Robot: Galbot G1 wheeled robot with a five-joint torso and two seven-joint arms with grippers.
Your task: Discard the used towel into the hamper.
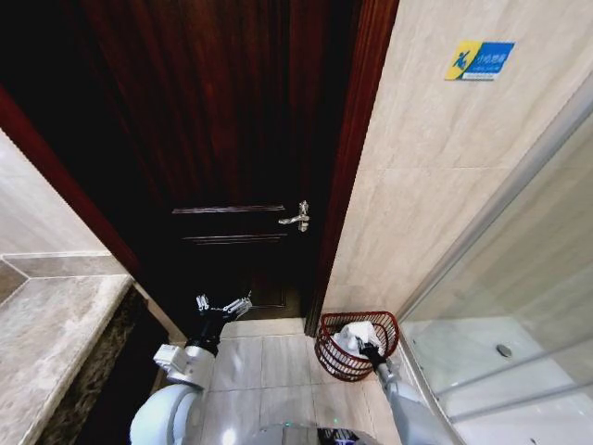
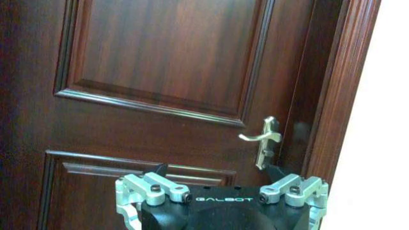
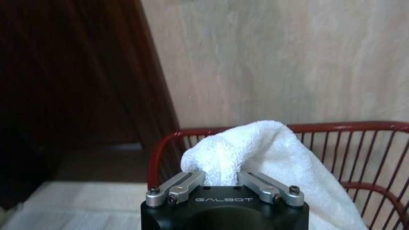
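From the head, the hamper (image 1: 357, 345) sits on the floor tiles by the wall beside the door (image 1: 232, 139), the towel (image 1: 354, 336) in it, with the right gripper (image 1: 369, 350) on the towel. The left gripper (image 1: 222, 308) hangs released before the door. The left wrist faces the door handle (image 2: 263, 139). At the right wrist, the jaws grasp the towel (image 3: 268, 153) over the hamper (image 3: 357, 143).

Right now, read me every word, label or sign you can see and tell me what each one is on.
"GALBOT" on the body of the left gripper.
"GALBOT" on the body of the right gripper, which is shut on the towel over the hamper.
The blue and yellow sign on the wall: a figure and small print, too small to read.
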